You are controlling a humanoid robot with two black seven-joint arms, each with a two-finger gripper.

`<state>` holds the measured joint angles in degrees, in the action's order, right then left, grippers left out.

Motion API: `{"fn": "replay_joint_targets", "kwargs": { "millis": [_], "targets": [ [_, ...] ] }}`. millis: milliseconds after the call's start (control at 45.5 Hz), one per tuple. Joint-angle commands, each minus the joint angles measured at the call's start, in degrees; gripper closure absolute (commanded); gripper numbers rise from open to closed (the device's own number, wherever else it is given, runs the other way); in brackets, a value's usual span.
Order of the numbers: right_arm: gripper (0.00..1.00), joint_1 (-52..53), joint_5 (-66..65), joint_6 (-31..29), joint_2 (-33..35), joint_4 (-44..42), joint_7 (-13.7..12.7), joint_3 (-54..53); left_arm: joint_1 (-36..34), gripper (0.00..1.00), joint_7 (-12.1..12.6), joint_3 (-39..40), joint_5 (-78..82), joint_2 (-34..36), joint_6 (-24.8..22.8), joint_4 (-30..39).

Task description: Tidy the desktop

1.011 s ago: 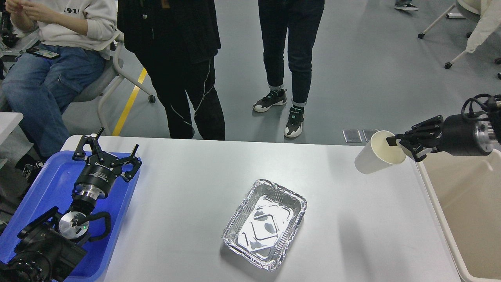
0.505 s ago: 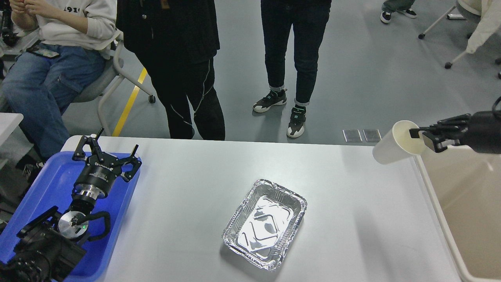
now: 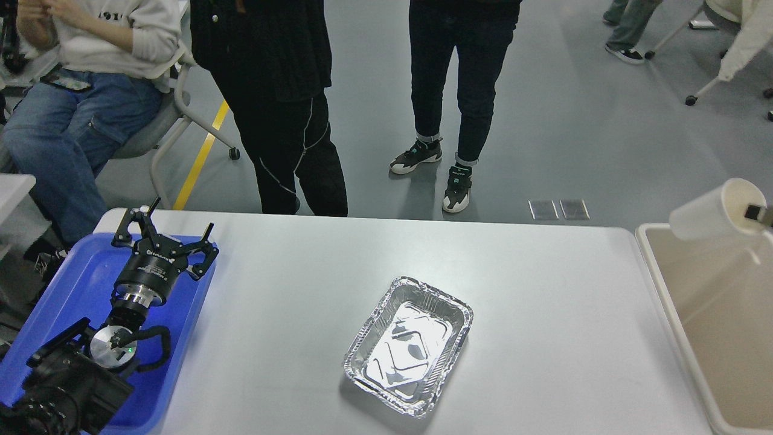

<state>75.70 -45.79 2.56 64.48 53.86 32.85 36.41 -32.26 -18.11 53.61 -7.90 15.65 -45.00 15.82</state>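
The desktop [image 3: 543,302] is stretching wide below me, carrying a foil tray [image 3: 409,345] near its middle, with a blue tray [image 3: 72,284] at its left edge and a beige bin [image 3: 712,338] at its right. My left gripper [image 3: 164,237] is hovering over the blue tray, its 3 fingers spread apart. My right gripper [image 3: 760,212] is barely showing at the frame edge, pinching the rim of a paper cup [image 3: 709,211] held over the bin.

Head view: a single camera set high at the near edge of the worktop [image 3: 290,284], facing forward and steeply down. It takes in the whole width of the worktop at middle distance, with the floor and bystanders' legs beyond its far edge.
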Motion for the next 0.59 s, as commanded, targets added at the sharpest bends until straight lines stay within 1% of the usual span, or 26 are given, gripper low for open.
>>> {"fn": "replay_joint_targets", "kwargs": {
  "millis": [0,198,352,484,571],
  "targets": [
    [1.0,-12.32,20.11,0.52,-0.84,-6.74,-0.24,-1.95,0.0,0.0,0.0,0.0,-0.01,-0.01,0.0,0.0],
    [1.0,-21.46,31.72,0.87,-3.22,-9.3,-0.42,-6.43,0.0,0.0,0.0,0.0,-0.01,-0.01,0.0,0.0],
    [1.0,-27.44,37.53,1.93,-6.38,-11.05,-0.77,-9.42,0.0,0.0,0.0,0.0,-0.01,0.08,0.0,0.0],
    [1.0,-33.75,44.01,2.37,-11.56,-16.93,-1.03,-12.14,0.0,0.0,0.0,0.0,-0.01,0.08,0.0,0.0],
    [1.0,-36.58,48.51,2.37,-14.46,-20.45,-2.17,-13.2,0.0,0.0,0.0,0.0,-0.01,-0.01,0.0,0.0]
  ]
}}
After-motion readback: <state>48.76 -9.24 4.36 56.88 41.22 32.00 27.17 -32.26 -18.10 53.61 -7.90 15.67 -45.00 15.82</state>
